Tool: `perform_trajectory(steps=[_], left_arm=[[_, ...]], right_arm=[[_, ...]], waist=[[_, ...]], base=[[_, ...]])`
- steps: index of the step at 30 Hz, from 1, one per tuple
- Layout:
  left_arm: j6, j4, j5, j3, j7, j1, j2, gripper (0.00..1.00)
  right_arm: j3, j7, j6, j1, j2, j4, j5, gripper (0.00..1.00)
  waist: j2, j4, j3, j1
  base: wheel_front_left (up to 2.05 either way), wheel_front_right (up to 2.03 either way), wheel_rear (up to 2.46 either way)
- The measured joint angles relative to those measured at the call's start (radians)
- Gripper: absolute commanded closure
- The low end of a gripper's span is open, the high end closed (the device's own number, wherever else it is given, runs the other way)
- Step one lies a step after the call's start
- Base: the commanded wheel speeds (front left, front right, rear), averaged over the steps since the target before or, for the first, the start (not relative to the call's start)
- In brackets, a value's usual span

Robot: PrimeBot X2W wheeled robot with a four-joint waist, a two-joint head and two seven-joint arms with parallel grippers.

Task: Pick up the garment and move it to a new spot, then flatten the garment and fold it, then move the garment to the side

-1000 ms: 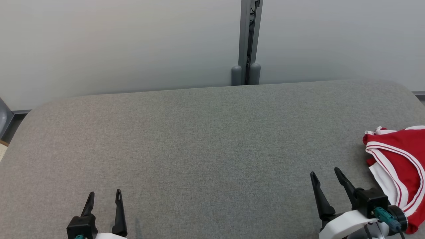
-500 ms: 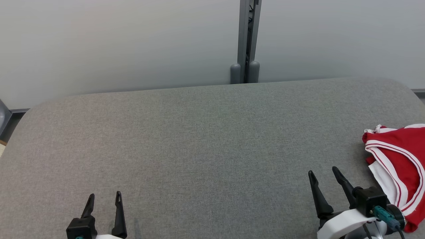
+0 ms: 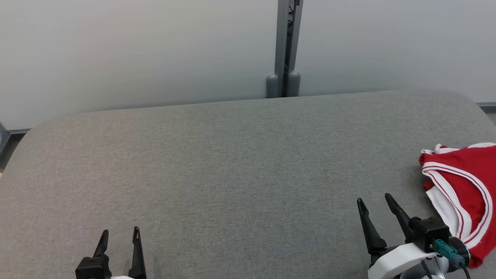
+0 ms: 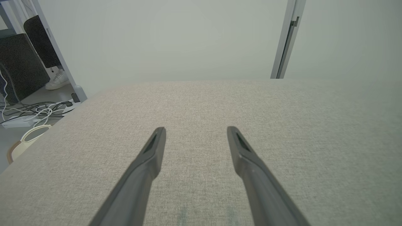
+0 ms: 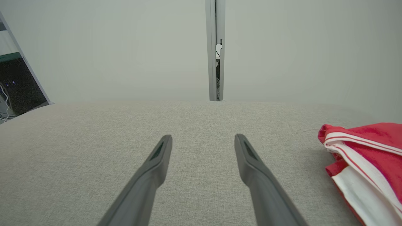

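Observation:
The garment [image 3: 463, 193] is red with white stripes and white lining, lying bunched at the right edge of the grey fabric table [image 3: 232, 174]; it runs off the frame. It also lies at the right of the right wrist view, garment [image 5: 367, 160]. My right gripper [image 3: 375, 200] stands open just left of the garment, not touching it, and its fingers frame bare fabric, right gripper [image 5: 203, 137]. Far from the cloth, my left gripper [image 3: 120, 232] is open at the lower left, over bare table, left gripper [image 4: 196, 129].
A pale wall stands behind the table with a grey vertical post [image 3: 285, 46] at its middle. Beyond the table's left edge lie cables [image 4: 28, 110], a dark panel and a person's white shoe [image 4: 58, 80] on the floor.
The head camera has shifted slightly, so the whole scene sits a little further left. Both grippers stay open and hold nothing; the garment has not moved on the table.

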Motion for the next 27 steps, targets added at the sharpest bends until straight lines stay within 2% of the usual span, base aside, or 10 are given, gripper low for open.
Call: perform_trajectory(steps=[4,9,10,15,27], left_arm=[[0.0,-0.002,-0.002,-0.006,0.0,-0.001,-0.001,0.0],[-0.015,-0.001,-0.024,-0.005,0.0,-0.003,0.0,0.0],[-0.02,-0.001,-0.025,-0.005,0.0,-0.003,0.0,1.0],[-0.021,0.039,-0.033,-0.007,0.011,0.019,-0.012,1.0],[-0.049,0.023,-0.26,0.013,0.069,0.006,-0.013,1.0]], right_arm=[[-0.001,0.0,0.0,-0.002,0.001,0.003,0.0,0.0],[0.014,0.0,0.0,-0.001,0.002,0.005,0.002,0.0],[0.015,0.0,0.0,-0.002,0.002,0.005,0.002,1.0],[0.018,0.002,0.0,0.037,0.01,0.038,0.009,1.0],[-0.018,0.062,0.0,0.04,0.011,0.01,0.239,1.0]], waist=[[0.0,-0.043,0.003,0.0],[0.0,-0.055,0.01,0.0],[0.0,-0.056,0.01,0.0],[0.0,-0.056,0.011,0.0],[0.0,-0.049,0.013,0.0]], base=[[0.0,0.0,0.0],[0.0,0.0,0.0],[0.0,0.0,0.0],[0.0,0.0,0.0],[0.0,0.0,0.0]])
